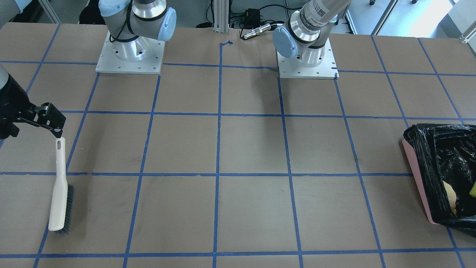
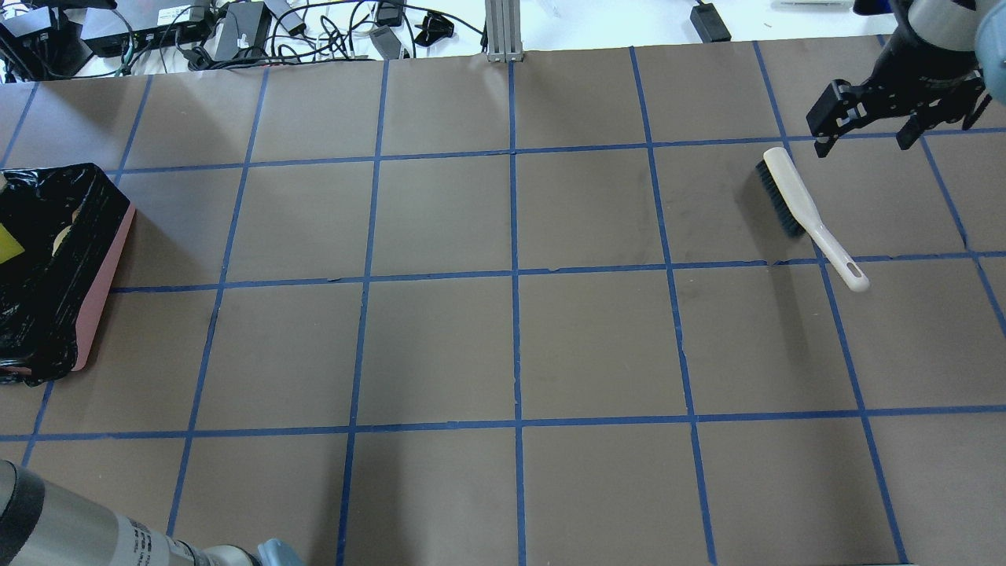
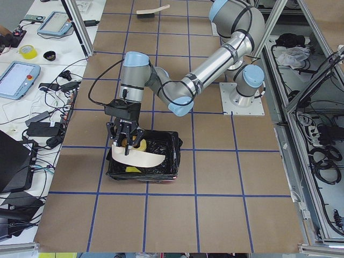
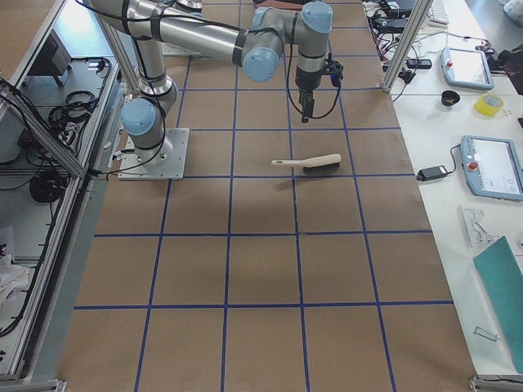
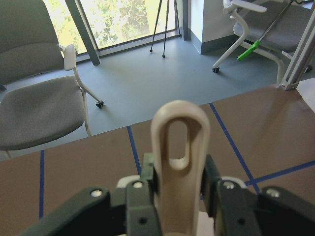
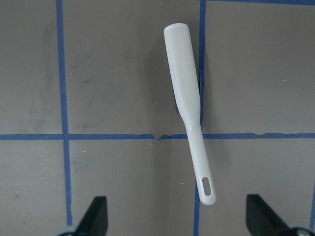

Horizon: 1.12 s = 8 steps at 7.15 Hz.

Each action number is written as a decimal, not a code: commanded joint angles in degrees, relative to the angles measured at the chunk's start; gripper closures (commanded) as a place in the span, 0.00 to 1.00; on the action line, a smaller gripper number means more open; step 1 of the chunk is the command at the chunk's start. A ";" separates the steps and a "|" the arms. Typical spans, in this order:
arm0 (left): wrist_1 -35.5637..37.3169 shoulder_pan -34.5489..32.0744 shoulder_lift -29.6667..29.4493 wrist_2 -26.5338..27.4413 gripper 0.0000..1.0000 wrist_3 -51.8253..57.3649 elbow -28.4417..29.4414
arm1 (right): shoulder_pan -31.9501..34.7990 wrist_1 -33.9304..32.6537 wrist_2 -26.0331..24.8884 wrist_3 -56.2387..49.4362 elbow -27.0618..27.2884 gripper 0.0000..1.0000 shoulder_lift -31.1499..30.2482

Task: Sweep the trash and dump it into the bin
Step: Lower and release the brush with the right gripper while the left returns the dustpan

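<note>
Overhead & front cams face opp. ways, share bin [image 2: 106, 275].

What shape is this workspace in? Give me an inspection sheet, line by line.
Surface: brown table with a blue tape grid; no trash seen on it.
Job's things: yellow sponge piece and tan pastry lie in the bin; third piece not made out. The brush lies on the table. The dustpan is held over the bin.
Clutter: nothing seen.
Grippers: left gripper shut on the dustpan's handle; right gripper open above the brush, apart from it.
Cables: cable tangle with power bricks beyond the table's far edge.
Surroundings: tablets on a side bench; chair nearby.
</note>
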 commanded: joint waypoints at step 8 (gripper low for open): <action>-37.76 -0.23 -2.49 -18.17 1.00 -8.64 9.77 | 12.60 1.75 2.50 12.84 -0.25 0.00 -3.21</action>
